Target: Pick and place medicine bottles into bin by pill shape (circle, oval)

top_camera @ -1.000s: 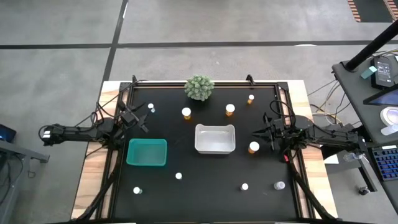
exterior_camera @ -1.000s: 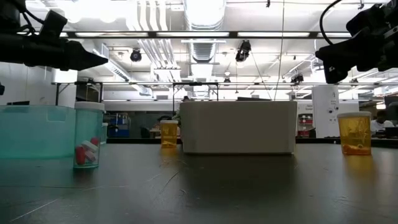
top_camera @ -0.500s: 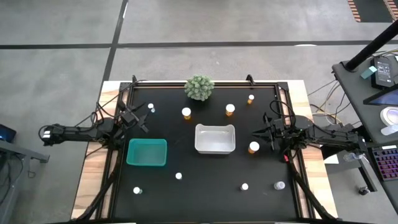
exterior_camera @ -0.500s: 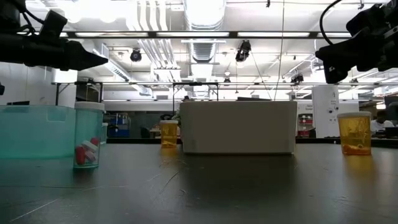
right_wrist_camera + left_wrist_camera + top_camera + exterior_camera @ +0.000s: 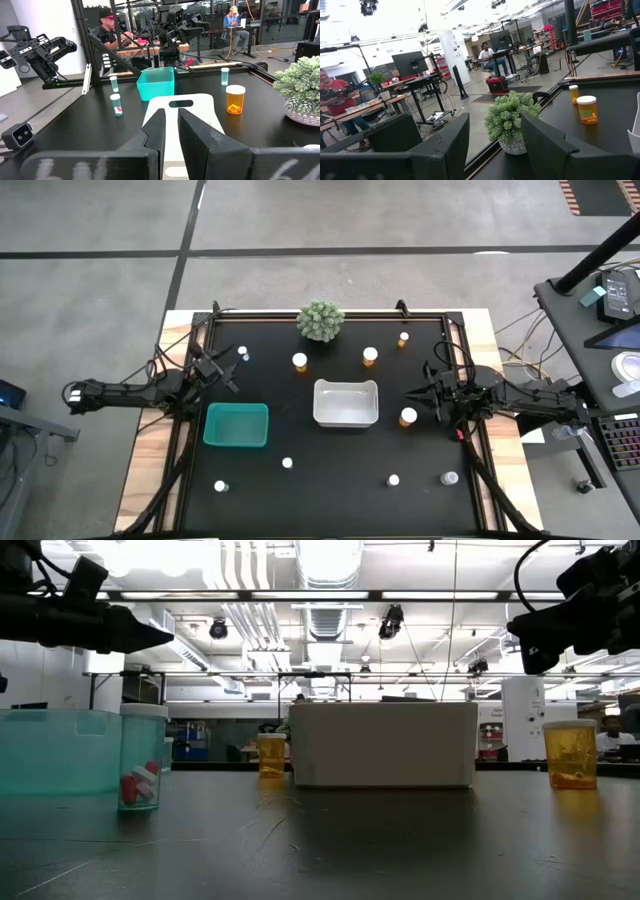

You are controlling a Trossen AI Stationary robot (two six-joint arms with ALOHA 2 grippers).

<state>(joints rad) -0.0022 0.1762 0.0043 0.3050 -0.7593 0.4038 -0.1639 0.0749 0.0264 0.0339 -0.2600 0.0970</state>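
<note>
Start with the right gripper. It hangs over the right side of the table with no bottle in it, and I cannot tell if it is loose or clenched. The amber bottle sits close to it, just beside the white bin. That is likely your easiest first pick. Look at the pills inside before you grab, so you know which bin it goes in. Come straight down over the white cap, hold the body low, and squeeze gently — these little bottles probably tip over easily.

The left gripper waits at the left side with its fingers apart and nothing between them. A small clear bottle stands near it, and the teal bin is just in front.

Both bins look empty from above, so the sorting has not begun. Farther out, three more amber bottles stand past the white bin, near the green spiky plant. Small pale bottles are dotted along the front of the table, well apart from each other. In the low view, one clear bottle holds red and white pills — maybe oval, but it is hard to be sure.

The table top is flat and black, with wood showing at its sides.

Beyond the table is a big bright workshop with desks, screens and ceiling lights. A person in red and a person in a cap are at benches, far from the arms.
</note>
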